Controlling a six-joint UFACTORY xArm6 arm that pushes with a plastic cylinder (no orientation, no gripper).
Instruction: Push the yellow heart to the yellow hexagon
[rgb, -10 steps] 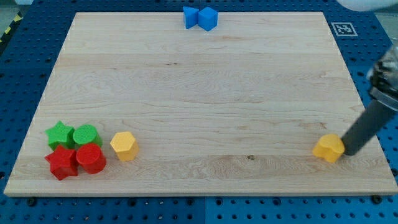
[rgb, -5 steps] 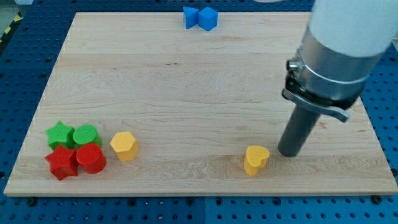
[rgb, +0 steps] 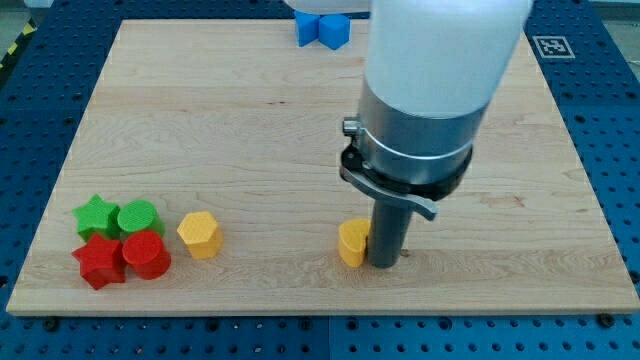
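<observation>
The yellow heart (rgb: 351, 243) lies near the view's bottom, a little right of centre, partly hidden by the rod. My tip (rgb: 384, 265) rests on the board right against the heart's right side. The yellow hexagon (rgb: 199, 235) lies at the bottom left, well to the left of the heart, with bare board between them.
A green star (rgb: 96, 214), a green round block (rgb: 139, 217), a red star (rgb: 99, 262) and a red round block (rgb: 147, 254) cluster just left of the hexagon. Two blue blocks (rgb: 324, 29) sit at the top edge. The arm's wide body covers the upper middle.
My tip has swept leftwards along the bottom of the board, pushing the yellow heart from the right edge to near the centre. The other blocks have not moved.
</observation>
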